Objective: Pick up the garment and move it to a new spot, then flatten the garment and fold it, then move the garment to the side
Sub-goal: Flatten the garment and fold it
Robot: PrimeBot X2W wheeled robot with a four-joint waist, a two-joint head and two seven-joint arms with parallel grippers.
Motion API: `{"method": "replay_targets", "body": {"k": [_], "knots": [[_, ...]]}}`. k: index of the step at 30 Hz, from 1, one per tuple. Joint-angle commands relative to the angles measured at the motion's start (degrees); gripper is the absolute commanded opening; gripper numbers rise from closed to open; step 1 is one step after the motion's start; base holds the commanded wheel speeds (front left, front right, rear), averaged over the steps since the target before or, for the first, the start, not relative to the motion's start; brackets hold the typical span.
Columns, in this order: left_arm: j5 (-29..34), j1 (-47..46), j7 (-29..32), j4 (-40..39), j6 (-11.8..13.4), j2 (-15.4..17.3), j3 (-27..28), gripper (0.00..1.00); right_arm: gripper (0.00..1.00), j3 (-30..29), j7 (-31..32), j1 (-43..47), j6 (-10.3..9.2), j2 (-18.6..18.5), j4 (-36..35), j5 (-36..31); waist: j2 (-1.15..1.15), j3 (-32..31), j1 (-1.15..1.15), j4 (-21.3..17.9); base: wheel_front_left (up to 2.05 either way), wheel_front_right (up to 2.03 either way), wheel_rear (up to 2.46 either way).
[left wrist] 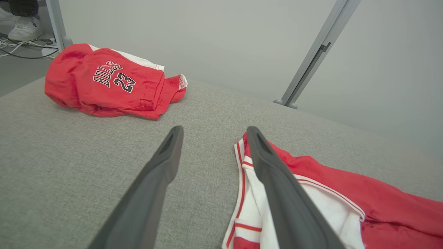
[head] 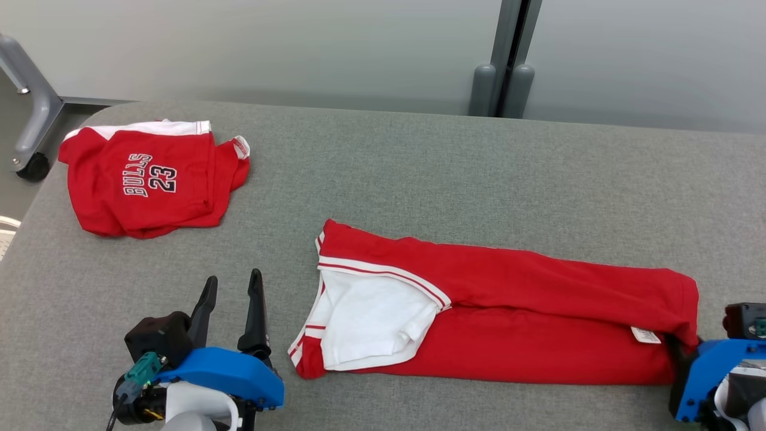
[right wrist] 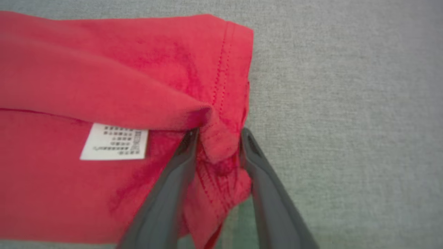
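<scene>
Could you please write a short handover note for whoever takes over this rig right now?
Left gripper: open, empty, over the grey fabric-covered table, beside the neck end of the red garment with white trim.
Right gripper: fingers on either side of that garment's bunched hem corner; I cannot tell whether it is clamped yet.
Done: the garment lies folded lengthwise into a long strip. A second red jersey printed BULLS 23 sits folded at the table's far left.
Left: probably fold the strip across, then move it to the side.
</scene>
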Motion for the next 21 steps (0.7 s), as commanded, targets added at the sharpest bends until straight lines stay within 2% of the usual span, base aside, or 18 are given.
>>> {"method": "replay_targets", "body": {"k": [1,4,5,12,21], "knots": [[-0.15,-0.63,-0.28,0.12,0.12,0.1,0.16,1.0,0.36,0.33,0.6,-0.45,0.01,0.62,1.17,-0.12,-0.01,-0.07,0.0,-0.11,0.0,0.0,0.0],[-0.18,-0.58,-0.12,0.33,-0.02,0.15,-0.11,1.0,0.13,0.55,1.24,-1.68,0.0,0.79,3.63,-0.18,-0.01,-0.33,0.0,-0.37,0.0,0.0,0.0],[-0.18,-0.54,-0.07,0.38,-0.06,0.16,-0.22,1.0,0.0,0.66,1.21,-2.02,0.0,0.89,4.38,-0.32,-0.01,-0.49,0.0,-0.52,0.0,0.0,0.0],[-0.11,0.23,0.51,0.38,-0.04,0.3,-1.18,1.0,0.0,-0.89,-1.12,-5.26,-0.04,-0.32,7.07,0.56,-0.01,-2.23,0.0,-2.43,0.0,0.0,0.0],[-0.16,1.1,1.01,0.21,-0.05,0.03,-2.15,1.0,0.0,-4.74,-1.77,-4.64,-0.03,-5.81,4.9,1.15,-0.01,-4.11,0.0,-5.75,0.0,0.0,0.0]]}}
